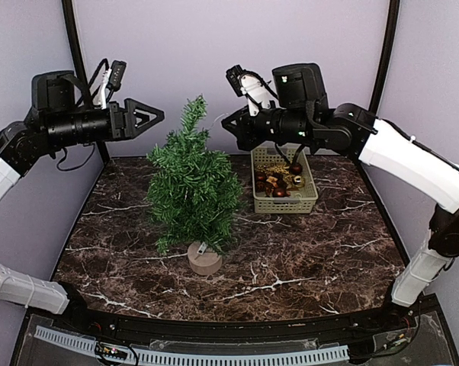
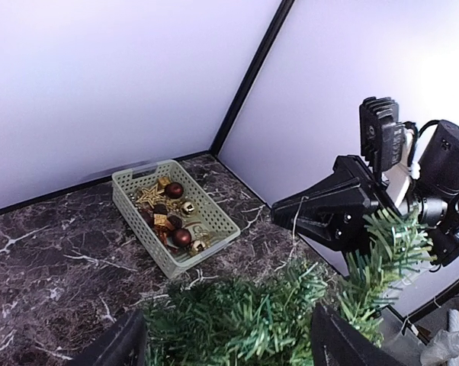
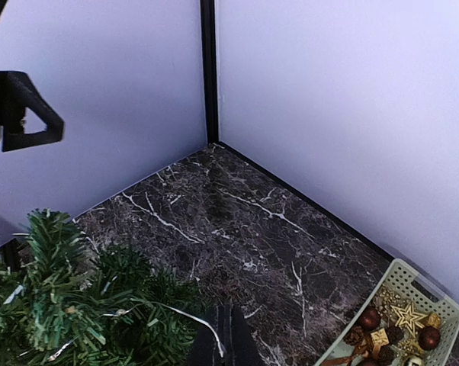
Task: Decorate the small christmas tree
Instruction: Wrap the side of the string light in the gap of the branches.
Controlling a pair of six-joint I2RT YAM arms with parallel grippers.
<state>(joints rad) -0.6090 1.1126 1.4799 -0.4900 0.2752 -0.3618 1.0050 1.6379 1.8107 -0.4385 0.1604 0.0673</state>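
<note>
The small christmas tree (image 1: pixel 193 191) stands mid-table in a round tan base (image 1: pixel 204 259). High to the left of its top, my left gripper (image 1: pixel 158 116) is open and apart from the branches. In the left wrist view its fingers (image 2: pixel 344 343) straddle the green foliage (image 2: pixel 237 320) below. To the right of the tree top, my right gripper (image 1: pixel 225 122) is shut. The right wrist view shows its fingertips (image 3: pixel 233 343) pinching a thin pale string (image 3: pixel 176 313) that runs into the tree (image 3: pixel 77 313). That string (image 2: pixel 296 221) also dangles from the right gripper (image 2: pixel 279 207) in the left wrist view.
A pale green basket (image 1: pixel 309 200) with brown balls, a gold star and other ornaments sits behind and right of the tree; the basket (image 2: pixel 126 210) (image 3: pixel 435 293) shows in both wrist views. Lilac walls with black corner posts (image 3: pixel 207 72) enclose the dark marble table (image 1: pixel 306 259).
</note>
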